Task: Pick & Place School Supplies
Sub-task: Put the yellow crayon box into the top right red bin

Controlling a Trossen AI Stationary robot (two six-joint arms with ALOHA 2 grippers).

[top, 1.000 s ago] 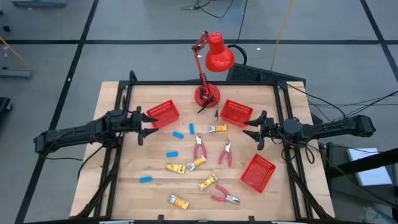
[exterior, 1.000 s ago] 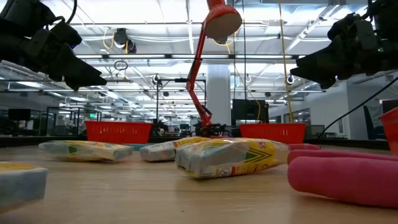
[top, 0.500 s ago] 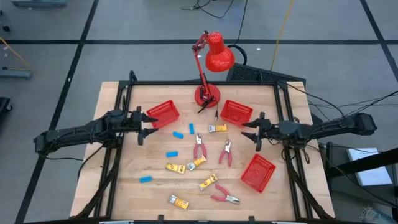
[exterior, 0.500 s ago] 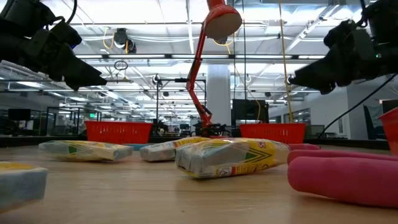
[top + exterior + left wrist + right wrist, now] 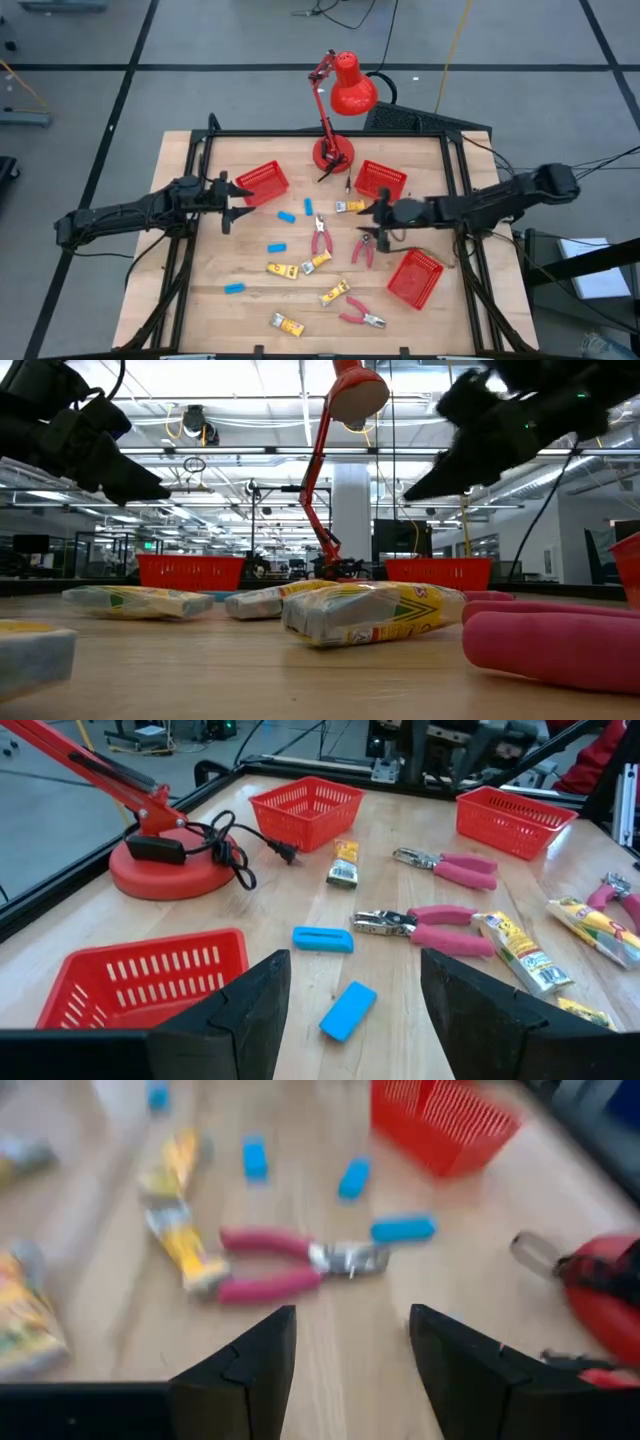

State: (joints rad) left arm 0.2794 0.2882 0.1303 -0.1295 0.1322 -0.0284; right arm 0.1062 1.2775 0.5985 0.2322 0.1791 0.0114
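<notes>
School supplies lie scattered on the table: light-blue blocks (image 5: 287, 215) (image 5: 276, 247) (image 5: 234, 288), yellow-and-white packets (image 5: 350, 206) (image 5: 283, 270) (image 5: 334, 293) and pink-handled pliers (image 5: 320, 237) (image 5: 363, 246) (image 5: 362, 318). My right gripper (image 5: 368, 218) (image 5: 350, 1320) hangs open above the table's middle, just on the far side of one pair of pliers; its wrist view shows another pair of pliers (image 5: 290, 1265) and blue blocks (image 5: 403, 1230) ahead. My left gripper (image 5: 235, 203) (image 5: 355, 965) is open and raised at the table's left, beside a red basket, with blue blocks (image 5: 323, 939) (image 5: 348, 1010) ahead.
Three red mesh baskets stand on the table: far left (image 5: 262, 183), far right (image 5: 380, 180) and near right (image 5: 414, 277). A red desk lamp (image 5: 335, 100) stands with its base at the far middle, its cord (image 5: 235, 830) trailing on the wood. A dark frame (image 5: 320, 133) borders the table.
My right gripper has travelled from the table's right side toward the middle, ending over the pliers near the centre, and stays open. The left arm and the supplies have kept still.
</notes>
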